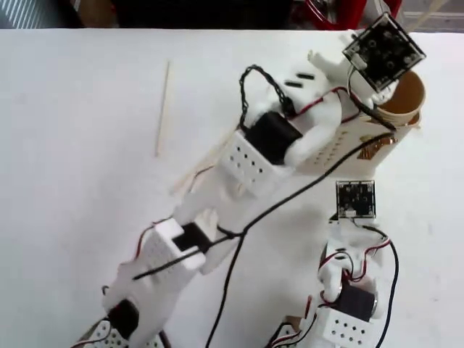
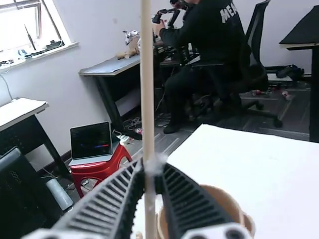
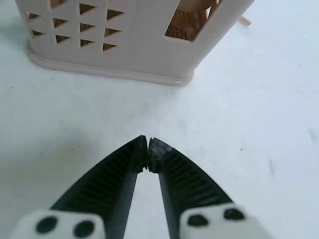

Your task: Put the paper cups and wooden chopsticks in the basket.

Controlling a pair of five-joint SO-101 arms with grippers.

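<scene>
Pinching a wooden chopstick (image 2: 146, 89) at the tips of its ribbed fingers, the left claw (image 2: 149, 172) is clenched on the stick. A long part of it stands upright above the tips and a shorter run shows below them in the gap between the fingers. How much hangs lower cannot be told. Just beyond the claw is the brown mouth of a paper cup (image 2: 219, 196). In the high view the cup sits at the upper right of the frame and appears to stand in the far end of the basket (image 1: 341, 148). The stick is probably light, stiff and slim, so it could pivot or slide in a tip-only grip, and a firm pinch near its middle would likely steady it. The cup would be light and easy to crush, best taken gently by its rim or wall. The left arm (image 1: 246, 156) runs in a long diagonal from the lower left of the high view to the upper right, with its wrist over the basket. The right claw (image 3: 148, 145) is clenched on nothing. Its tips meet just above the white surface (image 3: 259, 114), near the basket's latticed wall, and the right arm (image 1: 348, 290) is folded short at the lower right. A second chopstick (image 1: 162, 109) lies loose on the surface at the upper left, well apart from the basket.
</scene>
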